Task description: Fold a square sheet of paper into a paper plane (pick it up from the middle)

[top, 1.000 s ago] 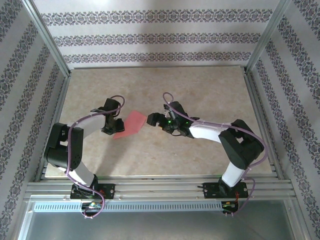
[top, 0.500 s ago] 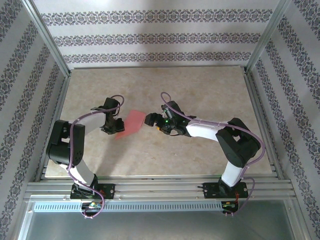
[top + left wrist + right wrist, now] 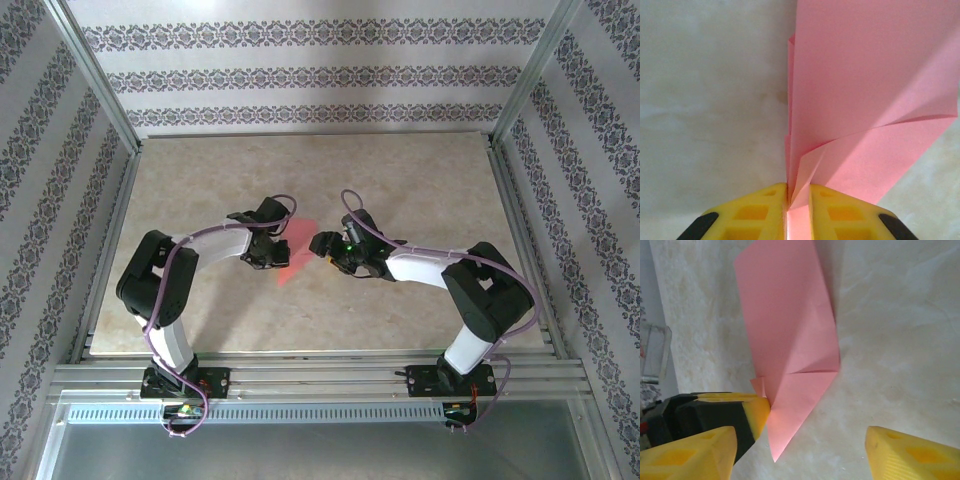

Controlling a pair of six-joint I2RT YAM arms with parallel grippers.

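Near the middle of the marbled bench, a partly folded pink sheet of paper sits between two robot arms. The left gripper has its yellow fingers pinching the sheet's folded edge. The right gripper faces it with fingers spread wide, and the sheet's pointed corner lies beyond them.

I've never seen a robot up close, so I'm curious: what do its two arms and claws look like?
The left arm and right arm have chunky black joints, white tubular links and looping lilac cables. A green light glows on the right arm's wrist. The left gripper and right gripper have blocky yellow fingers with hollow pockets.
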